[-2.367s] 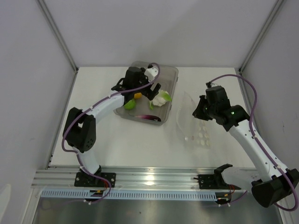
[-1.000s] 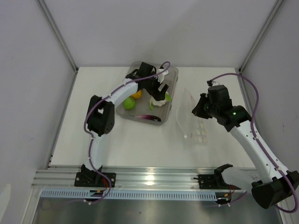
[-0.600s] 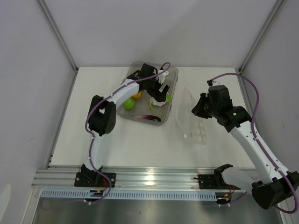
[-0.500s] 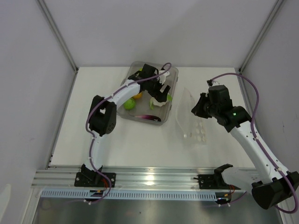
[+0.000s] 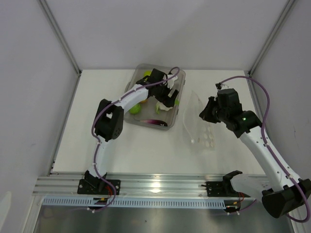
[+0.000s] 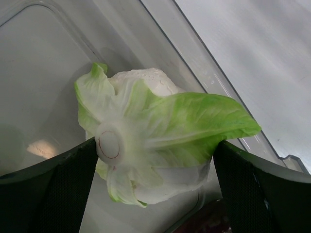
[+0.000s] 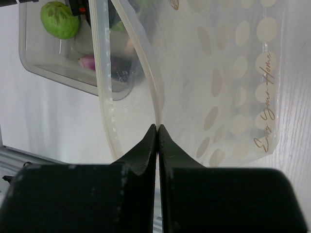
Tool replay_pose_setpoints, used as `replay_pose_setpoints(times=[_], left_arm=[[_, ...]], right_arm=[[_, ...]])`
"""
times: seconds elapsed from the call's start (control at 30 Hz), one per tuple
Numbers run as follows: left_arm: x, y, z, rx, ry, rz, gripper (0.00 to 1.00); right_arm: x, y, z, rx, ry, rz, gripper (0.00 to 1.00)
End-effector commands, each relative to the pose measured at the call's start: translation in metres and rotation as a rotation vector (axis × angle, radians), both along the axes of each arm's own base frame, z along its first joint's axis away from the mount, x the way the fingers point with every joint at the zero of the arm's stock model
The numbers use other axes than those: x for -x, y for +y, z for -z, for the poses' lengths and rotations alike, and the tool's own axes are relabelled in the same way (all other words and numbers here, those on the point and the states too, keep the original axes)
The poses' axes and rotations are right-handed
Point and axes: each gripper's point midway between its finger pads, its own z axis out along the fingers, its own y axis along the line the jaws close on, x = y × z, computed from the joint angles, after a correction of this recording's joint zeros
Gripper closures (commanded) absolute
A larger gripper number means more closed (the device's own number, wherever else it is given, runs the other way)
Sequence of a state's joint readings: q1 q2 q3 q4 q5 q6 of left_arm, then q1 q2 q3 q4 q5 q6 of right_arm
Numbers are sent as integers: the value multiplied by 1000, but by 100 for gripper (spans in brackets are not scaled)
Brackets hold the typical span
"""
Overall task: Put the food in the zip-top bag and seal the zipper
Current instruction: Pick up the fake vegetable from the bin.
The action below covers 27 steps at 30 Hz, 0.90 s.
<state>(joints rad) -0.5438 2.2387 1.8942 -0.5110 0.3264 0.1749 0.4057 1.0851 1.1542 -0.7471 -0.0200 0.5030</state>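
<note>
The left claw [image 6: 154, 165] is wide open. It reaches into the grey tray [image 5: 182, 73] at the back of the white table [image 5: 97, 145]. Its two dark fingers [image 6: 48, 189] stand one on each side of the cauliflower piece [image 6: 146, 145]. The left wrist view shows the fingers just beside the leaves, not squeezing them. The cauliflower piece is white with big light green leaves, and it lies on the tray floor close to the tray's wall.

More food sits in the same tray. A round green fruit [image 5: 135, 108] lies near the left side, beside the arm. Another green one [image 5: 146, 74] peeks out at the back edge. The dark purple piece [image 5: 156, 121] lies at the front edge. The arm hides part of the tray.

To the right of the tray is the clear bag [image 5: 197, 121]. It has pale dots and gold writing on it. Its mouth gapes toward the tray, and no food is in it.

The right claw [image 7: 158, 128] is pinched shut on one lip of the bag's mouth. It grips right at the zipper strip [image 7: 146, 63]. The other lip curves away to the left, so the zipper strip is not pressed together.
</note>
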Motion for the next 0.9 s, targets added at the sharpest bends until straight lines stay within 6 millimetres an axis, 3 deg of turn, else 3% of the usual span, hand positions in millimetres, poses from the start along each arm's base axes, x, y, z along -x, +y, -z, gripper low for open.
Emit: replay_pose_setpoints(times=[0.0,0.07,0.17,0.23,0.27,0.37,0.5,0.63,0.67,0.7,0.77,0.8,0.87], left_arm=[[6,-8,3,3,27,-31,3],[6,-10,4,-4,19,-39,5],[10,-11,2,13,21,-38,19],[9,-13,-7,37,7,-34,32],[11,-12,-3,34,14,-37,51],[12,-7,-4,25,29,-57,73],[13,6,-18,18,-2,-124,74],[15,23,-61,41,-96,-194,74],[18,26,-67,42,-101,-198,73],[21,29,-90,68,-129,-207,73],[31,34,-103,68,-121,-212,73],[34,37,-124,92,-141,-216,73],[47,39,-138,114,-118,-222,72]], right_arm=[[-1,0,-13,-20,-52,-4,100],[-1,-1,-13,-20,-50,-1,100],[1,-1,-12,-21,-45,-1,100],[0,-2,-9,-18,-34,12,100],[0,-2,-8,-18,-31,13,100],[-1,1,-6,-24,-14,7,100],[-2,1,0,-18,8,14,100],[-3,1,7,-15,39,28,100],[-3,2,8,-20,46,34,100],[-3,1,8,-21,47,37,100],[-4,2,10,-24,51,37,100],[-4,3,10,-27,53,40,100],[-4,2,14,-23,67,50,100]])
